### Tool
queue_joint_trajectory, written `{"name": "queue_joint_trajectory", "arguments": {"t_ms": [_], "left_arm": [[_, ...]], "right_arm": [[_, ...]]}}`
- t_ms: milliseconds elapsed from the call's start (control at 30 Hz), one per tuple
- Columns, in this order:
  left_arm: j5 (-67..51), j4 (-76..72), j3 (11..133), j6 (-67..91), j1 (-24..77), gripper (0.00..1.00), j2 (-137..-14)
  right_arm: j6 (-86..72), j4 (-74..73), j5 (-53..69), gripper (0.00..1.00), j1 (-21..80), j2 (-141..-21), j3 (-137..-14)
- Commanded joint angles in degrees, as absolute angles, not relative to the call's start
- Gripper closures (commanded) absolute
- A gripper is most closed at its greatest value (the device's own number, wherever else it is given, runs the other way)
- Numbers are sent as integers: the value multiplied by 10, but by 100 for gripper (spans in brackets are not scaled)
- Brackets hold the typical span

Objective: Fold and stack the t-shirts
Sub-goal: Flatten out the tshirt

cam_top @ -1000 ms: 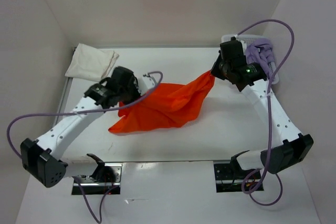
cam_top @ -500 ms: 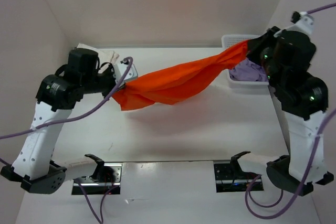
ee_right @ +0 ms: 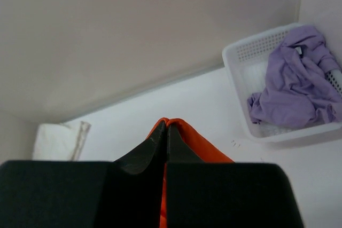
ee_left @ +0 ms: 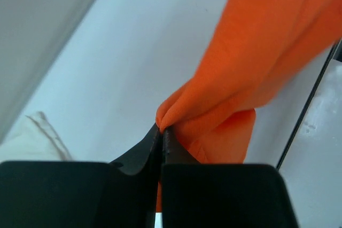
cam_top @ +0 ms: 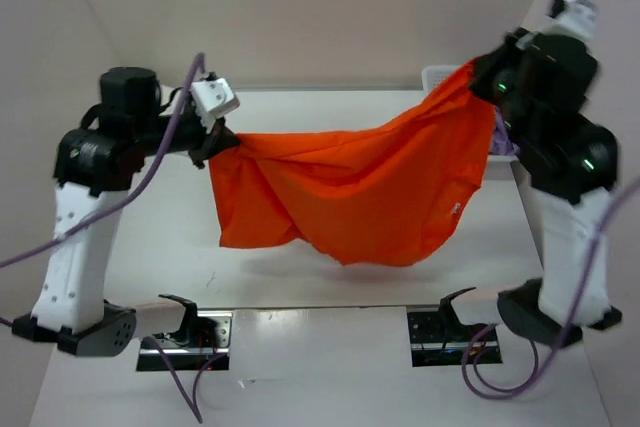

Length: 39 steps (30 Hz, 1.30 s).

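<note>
- Jaws on both arms are clenched on the orange shirt [cam_top: 350,192]: the left jaws pinch a bunched edge at 9 o'clock, and the right jaws pinch another at 2 o'clock.
- The orange shirt hangs in the air between them like a sagging sheet. Its lower hem is low over the surface [cam_top: 280,282] toward 6 o'clock, and I cannot tell whether it touches.
- The cream shirt [ee_right: 59,140] lies on the surface at 10 o'clock. It is a flat bundle that looks already folded, though only part of it shows.
- The lavender shirt [ee_right: 294,78] sits crumpled in the basket [ee_right: 256,46] at 2 o'clock, not yet taken out.
- Progress, as I judge it: about one shirt is done. The orange one is spread for laying down but has no fold in it, the lavender one is untouched, and nothing is stacked.
- Left to do: lay the orange shirt flat, fold it and set it on the cream one, then do the same with the lavender.
</note>
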State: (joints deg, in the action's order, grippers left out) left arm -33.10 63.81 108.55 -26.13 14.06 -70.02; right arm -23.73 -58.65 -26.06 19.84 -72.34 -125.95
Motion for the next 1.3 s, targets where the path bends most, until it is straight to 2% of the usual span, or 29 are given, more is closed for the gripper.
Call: {"name": "queue_joint_trajectory", "arguments": {"t_ms": [0, 100, 133, 167, 200, 233, 267, 300, 367, 400, 467, 567, 633, 700, 733, 800, 833, 900, 1000, 1067, 1267], "left_arm": [[-308, 570, 1028, -207, 134, 100, -785], [-296, 523, 1018, -202, 127, 99, -858], [-296, 508, 1018, -202, 120, 99, -880], [-296, 498, 1024, -202, 120, 98, -900], [-290, 475, 1024, -202, 111, 96, -938], [-290, 462, 1024, -202, 99, 94, -958], [-274, 448, 1037, -194, 91, 71, -995], [-266, 430, 1046, -194, 84, 54, -1014], [-238, 418, 1077, -172, 61, 35, -1058], [-238, 412, 1085, -159, 52, 25, -1065], [-256, 412, 1085, -142, 24, 20, -1057], [-267, 419, 1015, -176, 18, 19, -988], [-239, 449, 949, -213, 32, 19, -940], [-222, 480, 826, -263, 44, 19, -870], [-216, 492, 787, -278, 50, 19, -852], [-209, 518, 683, -308, 65, 19, -812], [-200, 518, 655, -315, 75, 19, -796], [-185, 507, 608, -324, 103, 19, -783], [-142, 476, 549, -364, 146, 19, -736], [-117, 448, 502, -380, 175, 17, -719], [-68, 395, 471, -387, 236, 17, -765]], "right_arm": [[-206, -541, -216, 100, 175, -884, -1244], [-200, -534, -168, 100, 147, -989, -1308], [-194, -552, -163, 100, 141, -1069, -1336], [-194, -567, -154, 96, 141, -1111, -1412], [-194, -577, -148, 82, 141, -1153, -1448], [-199, -577, -137, 58, 134, -1209, -1472], [-200, -577, -128, 24, 134, -1231, -1505], [-207, -577, -128, 16, 134, -1247, -1519], [-202, -577, -136, 0, 140, -1259, -1528], [-197, -583, -145, 0, 140, -1251, -1519], [-192, -583, -161, 0, 153, -1203, -1468], [-192, -583, -166, 0, 161, -1092, -1341], [-206, -577, -180, 0, 184, -1027, -1198], [-236, -561, -185, 0, 198, -927, -1084], [-276, -551, -159, 0, 198, -897, -963], [-326, -526, -137, 0, 205, -813, -854], [-375, -518, -114, 0, 205, -792, -755], [-424, -498, -100, 0, 205, -728, -635], [-497, -484, -78, 0, 225, -668, -525], [-541, -490, -78, 0, 245, -661, -510], [-619, -490, -43, 0, 259, -655, -434]]}}
